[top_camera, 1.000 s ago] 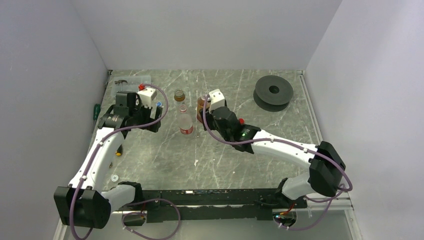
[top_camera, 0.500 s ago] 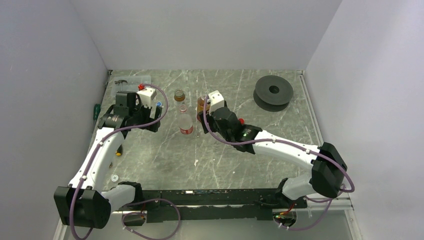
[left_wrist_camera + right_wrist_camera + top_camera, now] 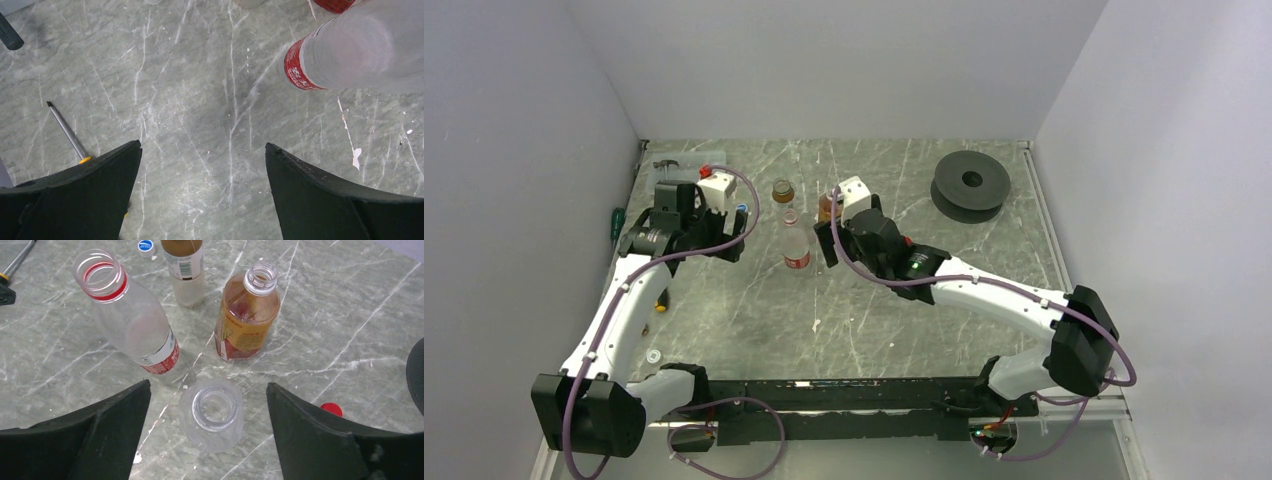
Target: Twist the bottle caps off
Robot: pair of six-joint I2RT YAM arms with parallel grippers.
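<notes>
Four uncapped bottles stand mid-table. In the right wrist view my open right gripper (image 3: 208,385) hovers over the plain clear bottle (image 3: 212,416), which stands between the jaws with gaps on both sides. Beyond it are the amber bottle (image 3: 247,315), the red-labelled bottle (image 3: 131,322) and the short pale bottle (image 3: 187,277). A red cap (image 3: 331,409) and a blue-white cap (image 3: 146,247) lie loose. My left gripper (image 3: 202,150) is open and empty over bare table, left of the red-labelled bottle (image 3: 350,55). From above, the right gripper (image 3: 826,243) hides the plain bottle, and the left gripper (image 3: 732,238) is beside the bottles.
A large black spool (image 3: 970,180) lies at the back right. A screwdriver (image 3: 67,132) lies under the left gripper, and a green-handled one (image 3: 614,222) lies by the left wall. A white cap (image 3: 653,355) lies at the near left. Walls enclose the table.
My right gripper has shifted slightly left, still open over the plain bottle. The left arm has not visibly moved.
</notes>
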